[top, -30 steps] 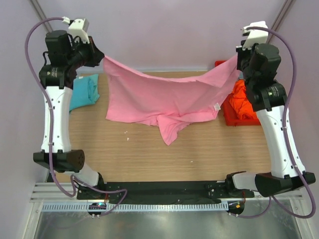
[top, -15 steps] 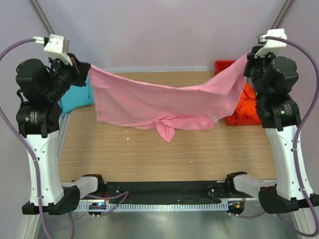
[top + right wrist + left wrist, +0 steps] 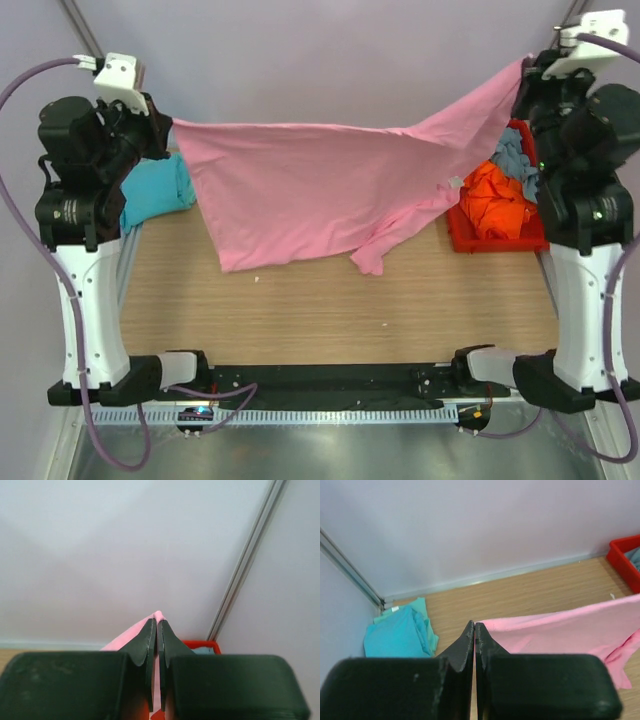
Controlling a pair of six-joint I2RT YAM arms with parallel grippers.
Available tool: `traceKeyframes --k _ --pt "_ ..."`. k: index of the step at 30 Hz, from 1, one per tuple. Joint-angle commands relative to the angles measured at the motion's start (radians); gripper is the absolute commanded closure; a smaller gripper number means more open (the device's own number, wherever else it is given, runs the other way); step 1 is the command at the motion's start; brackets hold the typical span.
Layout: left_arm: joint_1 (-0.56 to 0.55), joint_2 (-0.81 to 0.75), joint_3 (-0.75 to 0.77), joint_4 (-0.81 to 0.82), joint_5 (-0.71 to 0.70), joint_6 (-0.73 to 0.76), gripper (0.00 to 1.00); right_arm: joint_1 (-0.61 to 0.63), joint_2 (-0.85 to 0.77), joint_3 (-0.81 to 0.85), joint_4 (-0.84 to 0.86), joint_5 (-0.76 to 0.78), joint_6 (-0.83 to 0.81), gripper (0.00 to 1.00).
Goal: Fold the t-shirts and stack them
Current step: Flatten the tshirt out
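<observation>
The pink t-shirt [image 3: 320,185] hangs stretched in the air between both arms, its lower edge drooping toward the table. My left gripper [image 3: 168,125] is shut on its left corner; in the left wrist view [image 3: 474,625] the pink cloth [image 3: 560,630] runs off to the right from the tips. My right gripper [image 3: 524,66] is shut on the right corner, held higher; pink cloth [image 3: 158,615] pokes out between its tips. A folded teal t-shirt [image 3: 160,190] lies at the back left, also in the left wrist view [image 3: 395,635]. The orange [image 3: 490,205] and grey-blue [image 3: 515,160] t-shirts lie in the bin.
A red plastic bin [image 3: 470,238] stands at the back right of the wooden table [image 3: 330,310]. The back wall is close behind both grippers.
Both grippers have pulled further apart and the right one has risen, so the pink t-shirt is stretched flatter and hangs higher over the table.
</observation>
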Motion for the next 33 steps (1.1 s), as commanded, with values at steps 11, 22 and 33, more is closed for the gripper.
traceKeyframes --k 11,22,33 --pt "0.006 -0.175 0.145 -0.083 0.036 -0.002 1.0 -0.01 -0.262 0.106 -0.052 -0.088 0.013 0.99" --pt "0.006 -0.06 0.322 -0.07 -0.041 0.05 1.0 -0.013 -0.104 0.337 -0.06 -0.145 0.022 0.99" --pt "0.006 -0.008 0.162 0.035 -0.065 0.068 1.0 -0.014 -0.035 0.16 0.016 -0.156 -0.02 0.99"
